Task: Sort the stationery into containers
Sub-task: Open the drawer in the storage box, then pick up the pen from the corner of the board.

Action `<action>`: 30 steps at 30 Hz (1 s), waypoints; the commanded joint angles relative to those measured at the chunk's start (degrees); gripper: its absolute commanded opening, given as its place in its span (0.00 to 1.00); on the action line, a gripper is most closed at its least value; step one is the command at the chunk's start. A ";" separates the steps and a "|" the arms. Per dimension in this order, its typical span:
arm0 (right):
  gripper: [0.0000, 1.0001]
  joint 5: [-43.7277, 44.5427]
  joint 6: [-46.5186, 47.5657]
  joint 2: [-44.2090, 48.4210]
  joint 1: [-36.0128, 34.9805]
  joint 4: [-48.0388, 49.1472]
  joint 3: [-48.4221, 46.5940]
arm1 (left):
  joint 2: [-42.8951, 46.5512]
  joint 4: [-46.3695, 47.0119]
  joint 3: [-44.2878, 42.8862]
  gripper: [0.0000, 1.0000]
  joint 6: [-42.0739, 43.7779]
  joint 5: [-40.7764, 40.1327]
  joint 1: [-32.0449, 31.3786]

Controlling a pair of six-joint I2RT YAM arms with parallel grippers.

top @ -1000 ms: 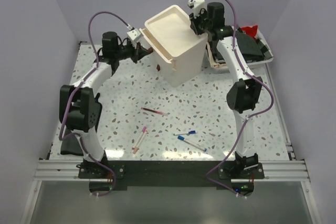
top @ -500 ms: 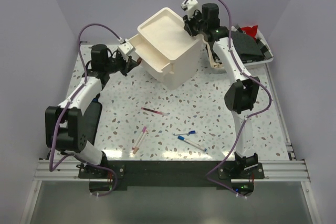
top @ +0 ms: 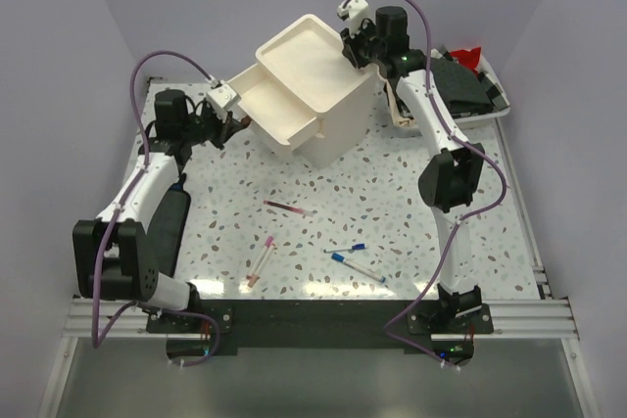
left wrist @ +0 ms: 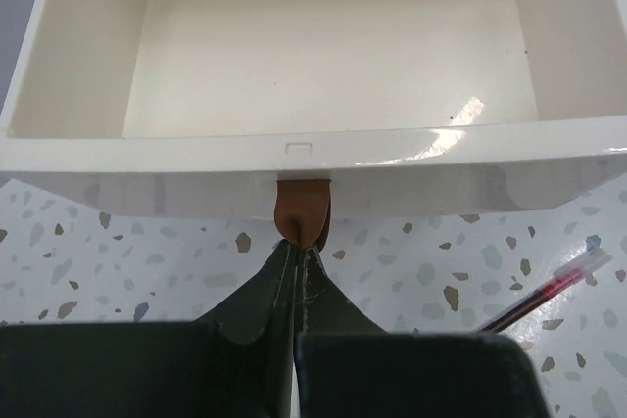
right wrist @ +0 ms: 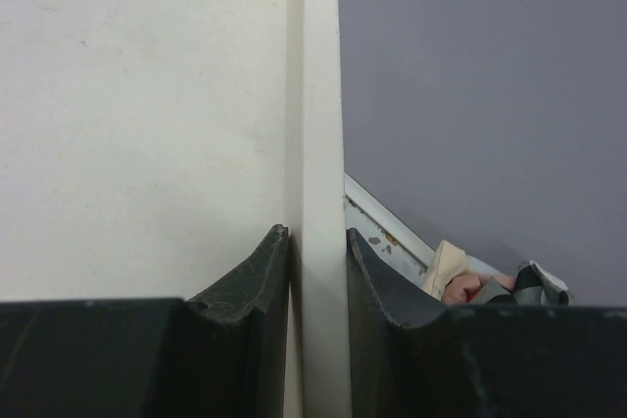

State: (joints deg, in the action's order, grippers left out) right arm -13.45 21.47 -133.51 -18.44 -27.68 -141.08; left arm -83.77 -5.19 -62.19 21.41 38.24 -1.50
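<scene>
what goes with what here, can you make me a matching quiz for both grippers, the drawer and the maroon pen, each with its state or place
Things:
1. left gripper
2. right gripper
3. drawer
4. maroon pen

States or places:
a. lying loose on the table
b. shut on the brown handle
c. pulled out, nothing inside
d. clamped on the top rim of the cabinet

Pairs: 1-b, 2-d, 3-c, 4-a

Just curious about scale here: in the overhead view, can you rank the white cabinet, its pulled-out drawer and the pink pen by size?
Largest: cabinet.
Then: drawer, narrower than it.
Smallest: pink pen, clearly shorter than both, though farther from the camera.
</scene>
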 commanded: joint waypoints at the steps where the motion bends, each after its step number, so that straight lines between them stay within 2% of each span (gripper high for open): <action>1: 0.00 -0.26 3.49 -5.97 -3.18 -12.84 4.41 | 4.75 -3.42 1.90 0.00 2.32 -0.19 1.23; 4: 0.00 -0.26 3.22 -6.32 -3.18 -12.66 4.14 | 6.07 -2.38 3.30 0.00 1.36 0.52 1.15; 5: 0.00 -0.17 3.22 -6.32 -3.18 -12.57 4.05 | 6.33 -1.85 3.74 0.05 0.66 0.09 1.23; 7: 0.00 0.01 3.13 -6.15 -3.18 -12.49 3.97 | 6.51 -0.53 4.01 0.22 -1.80 -2.45 1.23; 8: 0.00 0.18 3.13 -5.97 -3.18 -12.48 3.97 | 6.95 -0.43 4.18 0.36 -2.16 -3.34 1.23; 10: 0.00 0.97 2.79 -4.83 -3.18 -12.31 3.97 | 7.91 -0.61 4.10 0.50 -2.95 -6.58 1.23; 11: 0.05 1.32 2.52 -4.13 -3.18 -12.22 4.05 | 9.14 -0.87 4.01 0.63 -3.21 -7.99 1.23; 13: 0.14 2.28 1.47 -1.42 -3.27 -11.70 4.32 | 10.81 -2.01 3.92 0.76 -3.48 -11.85 1.23; 14: 0.24 2.20 1.20 -0.44 -3.19 -11.87 4.40 | 12.56 -2.54 3.92 0.78 -2.96 -12.48 1.23; 16: 0.37 2.29 -0.02 2.02 -3.18 -11.52 4.93 | 15.89 -3.68 4.45 0.84 -2.60 -13.71 1.23; 17: 0.55 2.38 -0.46 4.55 -3.27 -11.26 5.72 | 17.13 -4.21 4.71 0.86 -1.90 -13.80 1.23; 18: 0.98 2.47 -0.99 6.06 -3.19 -11.34 6.07 | 18.36 -4.91 4.80 0.88 -1.38 -13.81 1.23; 21: 0.99 2.73 -1.61 12.64 -3.45 -11.34 8.26 | 23.72 -9.55 5.50 0.94 -0.14 -14.24 1.15; 22: 0.99 2.47 -1.44 14.49 -3.54 -11.25 10.97 | 26.35 -10.62 6.20 1.00 -0.14 -14.51 1.15; 24: 0.99 0.98 -0.21 20.99 -3.80 -11.95 14.67 | 29.26 -12.46 7.61 1.00 -1.36 -16.60 1.15; 27: 0.95 -4.46 3.65 30.11 -4.15 -15.45 24.24 | 34.27 -13.88 11.30 1.00 -5.49 -21.42 1.15; 29: 0.91 -6.31 5.94 34.96 -4.59 -15.82 35.30 | 37.35 -13.88 14.20 1.00 -8.47 -24.51 1.23; 30: 0.90 -7.80 6.73 40.56 -4.68 -15.21 39.61 | 38.06 -13.53 15.08 1.00 -9.10 -26.70 1.15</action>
State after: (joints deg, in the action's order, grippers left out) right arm -12.84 23.64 -107.37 -21.61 -35.51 -113.58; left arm -48.58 -16.03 -51.35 17.78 20.14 -0.75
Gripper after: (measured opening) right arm 0.918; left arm 0.997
